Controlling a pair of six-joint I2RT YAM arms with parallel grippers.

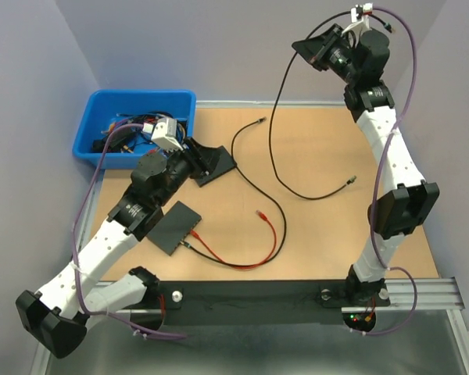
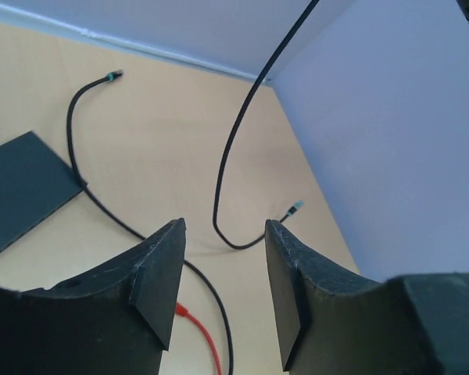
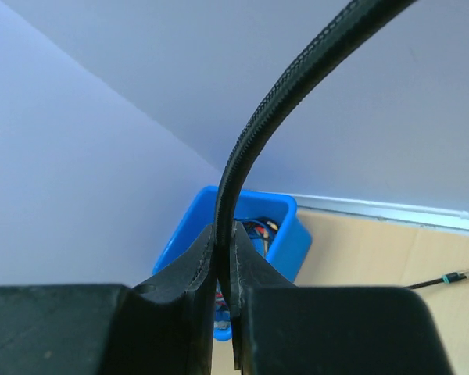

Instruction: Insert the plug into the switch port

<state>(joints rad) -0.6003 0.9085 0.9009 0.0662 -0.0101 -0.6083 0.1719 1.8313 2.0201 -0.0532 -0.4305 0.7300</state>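
Right gripper (image 3: 225,266) is pinched tight on the black cable (image 3: 254,133), high in the upper right. Left gripper (image 2: 224,234) is half open, gripping nothing. The cable's plug (image 1: 350,181) lies on the table (image 1: 320,141), right of centre, with the flat black switch (image 1: 174,226) at lower left.

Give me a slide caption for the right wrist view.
Right end effector pinching a black cable that arcs overhead, blue bin in the far corner.
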